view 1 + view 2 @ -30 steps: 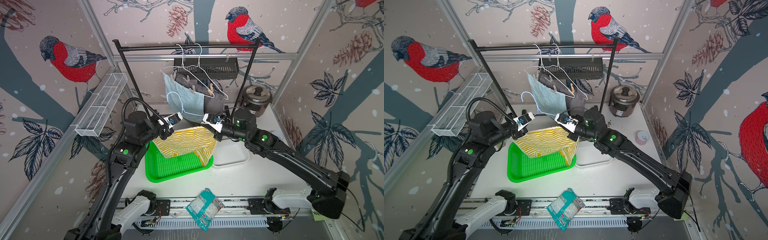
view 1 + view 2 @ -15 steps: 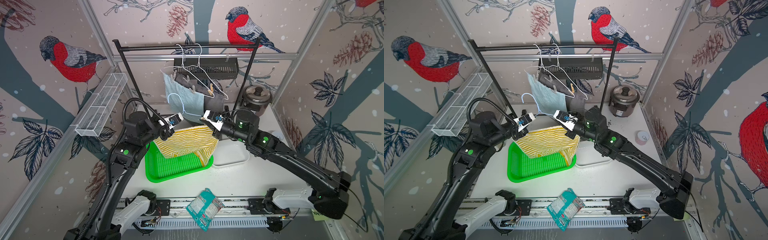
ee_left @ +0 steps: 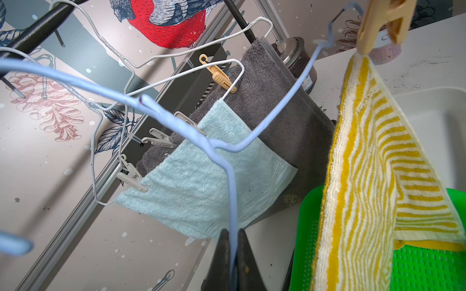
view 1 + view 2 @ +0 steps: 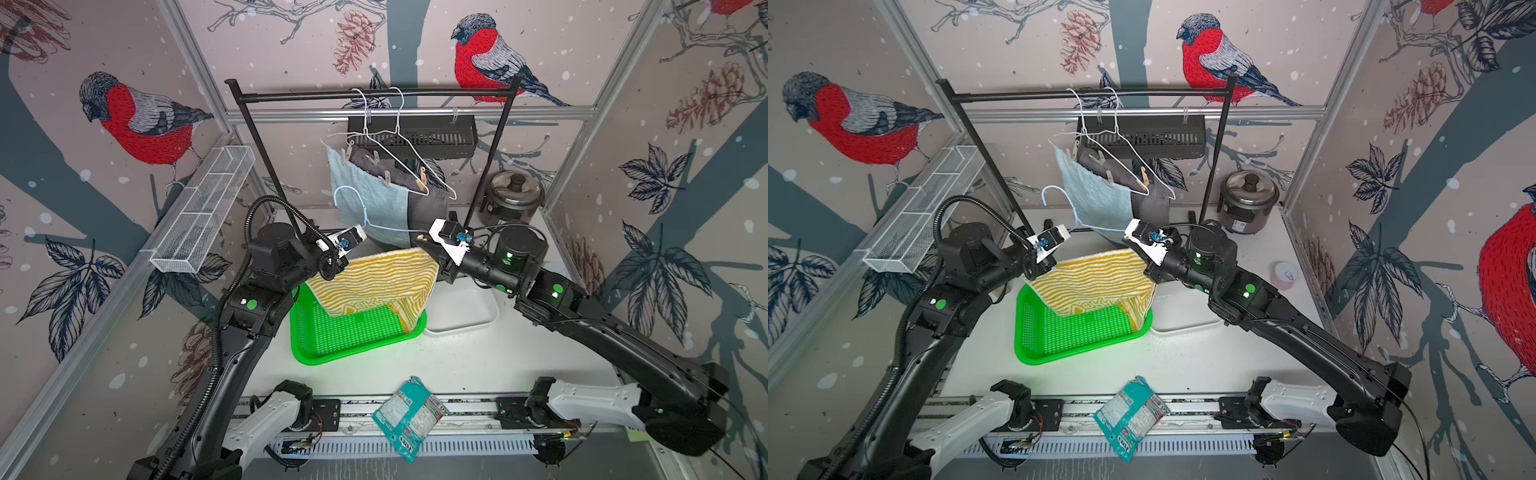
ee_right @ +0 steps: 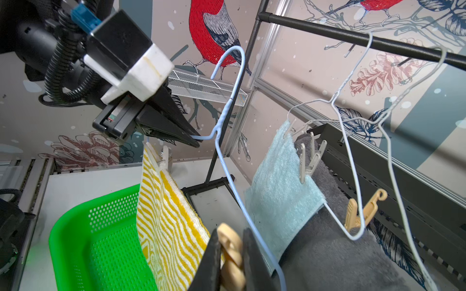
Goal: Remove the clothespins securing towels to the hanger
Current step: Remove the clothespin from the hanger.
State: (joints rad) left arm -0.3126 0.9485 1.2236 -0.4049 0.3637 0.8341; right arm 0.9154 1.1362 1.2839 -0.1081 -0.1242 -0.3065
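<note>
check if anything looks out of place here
A crumpled teal snack packet lies across the arms' base rail at the front, away from the laundry. Also, the blue hanger is off the black rail, pinched in the left gripper, its yellow striped towel hanging into the green basket.

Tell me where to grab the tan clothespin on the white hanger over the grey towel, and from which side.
Pinch the tan clothespin across its two splayed tails, near the hooked end. Its nose clamps the white hanger and grey towel, while the tails stick out clear of the cloth, so probably come from that free end.
</note>
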